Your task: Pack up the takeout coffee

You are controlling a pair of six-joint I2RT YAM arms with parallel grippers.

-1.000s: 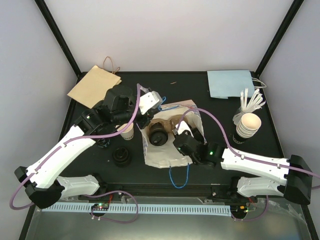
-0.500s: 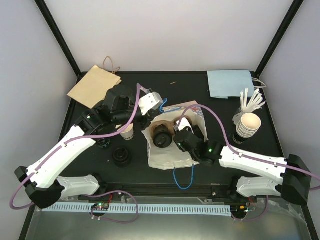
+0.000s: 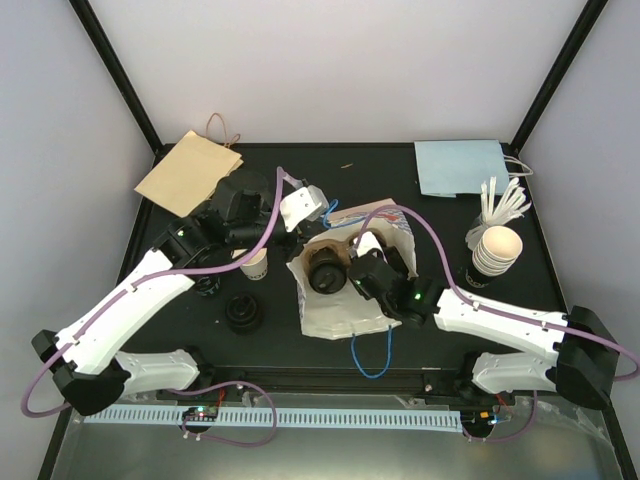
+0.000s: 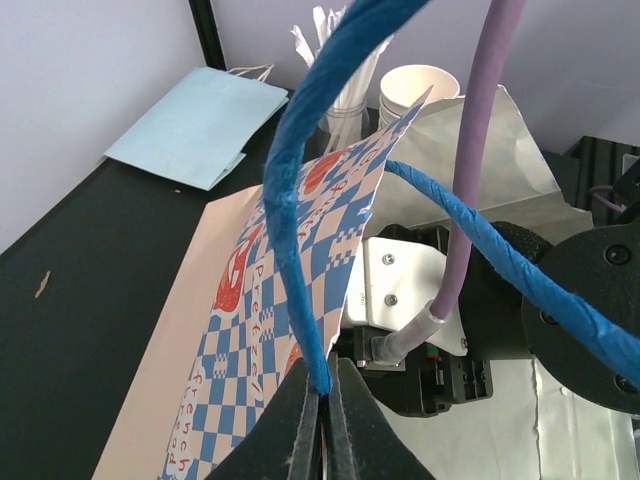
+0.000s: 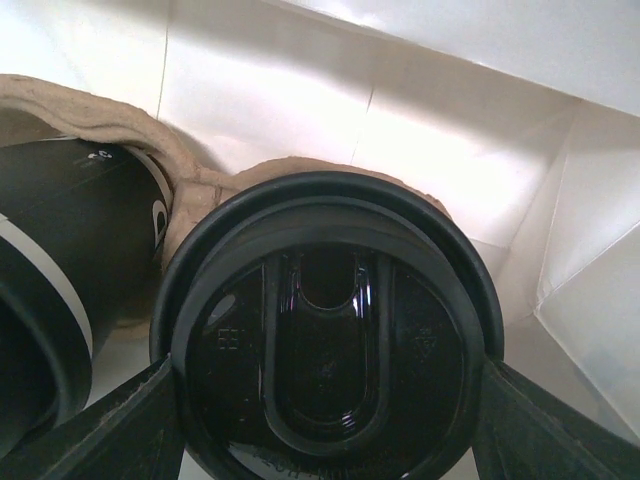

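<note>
Left gripper (image 4: 322,398) pinched tight on blue handle (image 4: 298,200) of bag (image 3: 335,312). Right gripper (image 5: 330,420) clamped on lidded cup (image 5: 325,330), inside bag, seated in pulp carrier (image 5: 105,118). Bag mid-table (image 3: 380,180), toward near edge.

The table (image 3: 380,170) has a matte black top, boxed in on three sides by plain pale walls; the back wall (image 3: 330,70) is almost white, the left wall (image 3: 50,200) and right wall (image 3: 600,200) carry a faint lilac tint; black posts rise from the two far corners of the table, one on the left (image 3: 115,70) and one on the right (image 3: 565,70); along the near edge runs a white slotted strip (image 3: 330,418), and beyond it a brushed metal ledge (image 3: 320,455); the light is soft and even, with only weak shadows on the table.
</note>
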